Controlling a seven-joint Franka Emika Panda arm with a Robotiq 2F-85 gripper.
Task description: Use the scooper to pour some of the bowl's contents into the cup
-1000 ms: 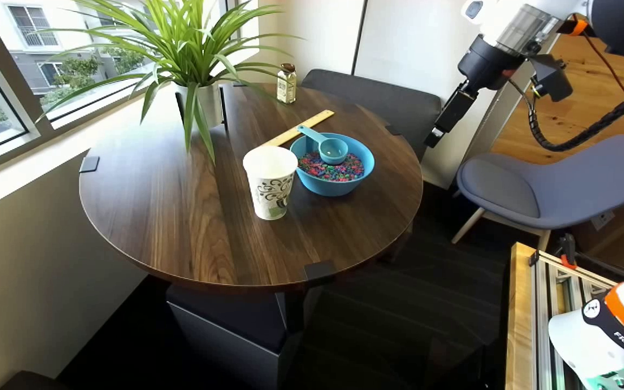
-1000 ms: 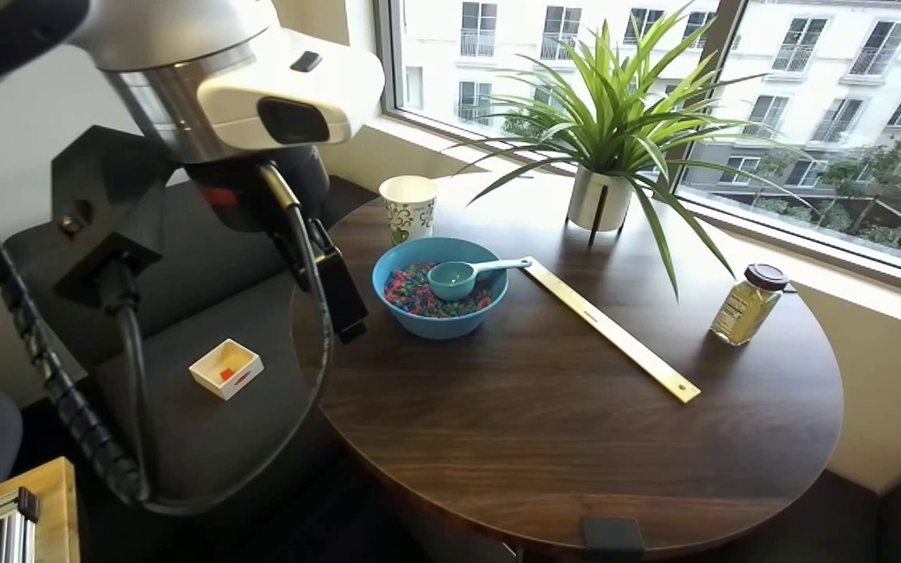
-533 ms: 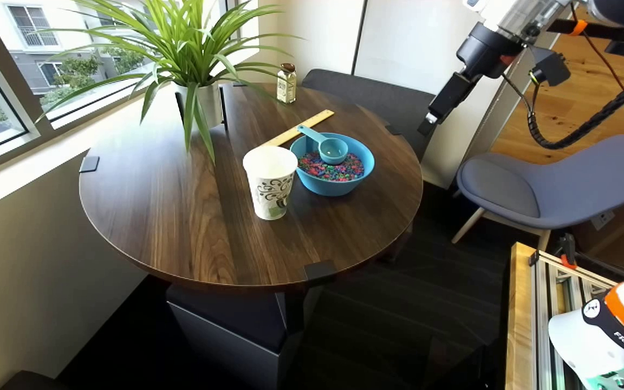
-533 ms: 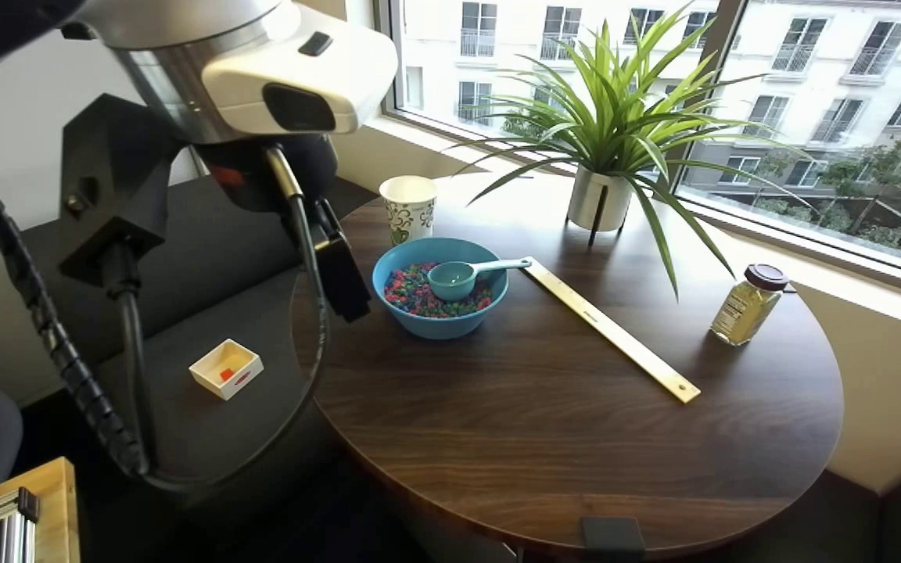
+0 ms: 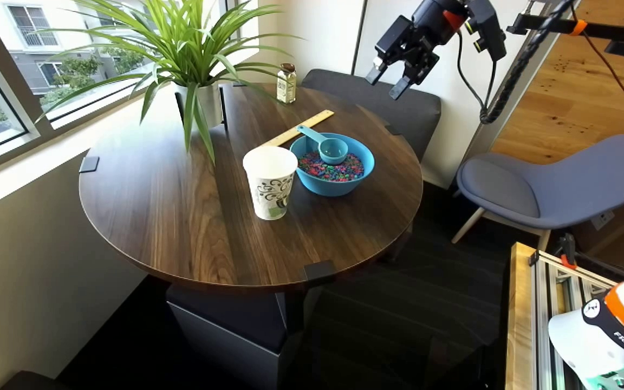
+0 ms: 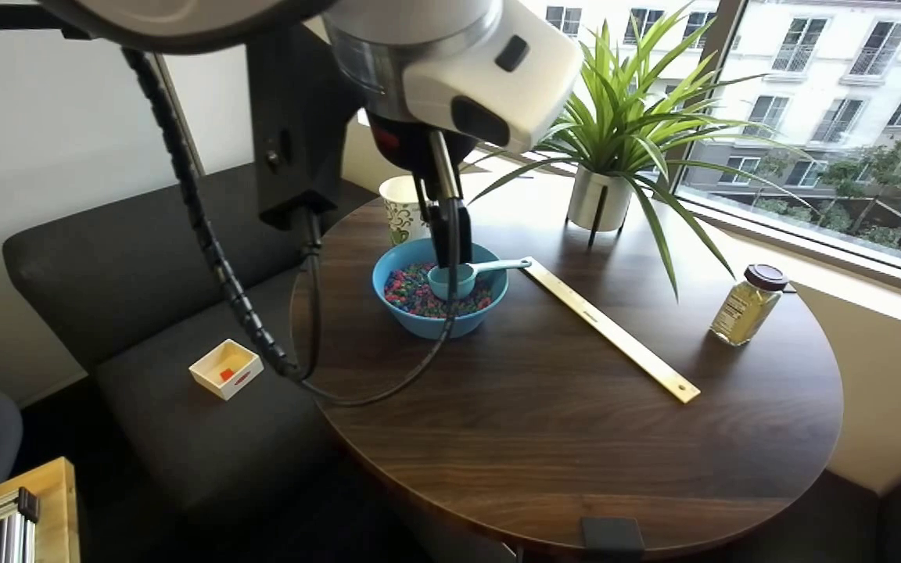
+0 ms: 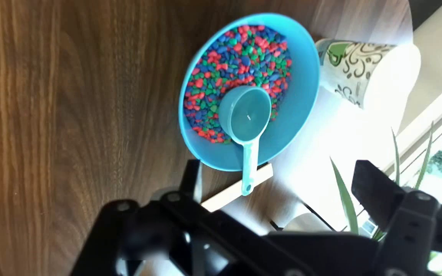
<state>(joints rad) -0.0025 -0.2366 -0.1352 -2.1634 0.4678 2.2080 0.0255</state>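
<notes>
The light-blue scooper (image 5: pixel 333 151) rests in the blue bowl (image 5: pixel 327 187), its handle out over the rim. In the wrist view the head of the scooper (image 7: pixel 248 115) looks empty and sits on red, green and blue bits in the bowl (image 7: pixel 304 73). The white patterned cup (image 5: pixel 272 189) stands upright close beside the bowl; it also shows in the wrist view (image 7: pixel 353 69). My gripper (image 5: pixel 388 81) is open and empty, high above the table behind the bowl. In the wrist view the scooper's handle lies between the spread fingers (image 7: pixel 191 178), seen beyond them.
A wooden ruler (image 6: pixel 611 330) lies on the round table (image 6: pixel 576 438), one end near the handle and bowl. A potted plant (image 6: pixel 599 199) and a glass jar (image 6: pixel 748 306) stand on the table. A small box (image 6: pixel 226 369) sits on the dark bench (image 6: pixel 184 438).
The arm has swung toward the bowl and the wrist has turned, so both spread fingers now show. The gripper has also risen in an exterior view. Scooper, bowl and cup have not moved.
</notes>
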